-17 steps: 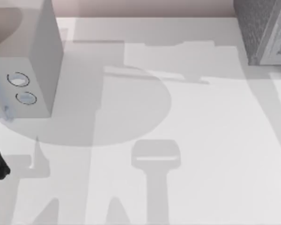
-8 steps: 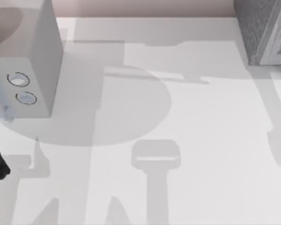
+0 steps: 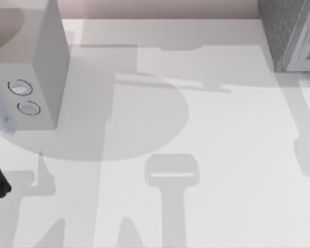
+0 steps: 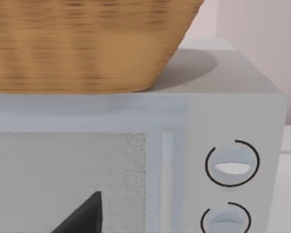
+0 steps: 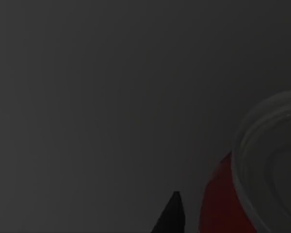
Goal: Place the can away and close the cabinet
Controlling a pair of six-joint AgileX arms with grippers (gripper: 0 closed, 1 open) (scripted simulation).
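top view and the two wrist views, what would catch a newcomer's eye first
Probably the woven basket sitting on top of the pale grey box with two round dials at the table's far left. Next, the dark grey speckled cabinet at the far right corner. The right wrist view is dark, yet a red can with a pale rim stands out close to a black fingertip.

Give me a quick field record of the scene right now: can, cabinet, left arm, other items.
can: red can with pale rim, close to the right wrist camera against a dark backdrop
cabinet: dark speckled cabinet at the table's far right corner
left arm: at the left edge, facing the microwave
other: wicker basket on top of the microwave
table: white table
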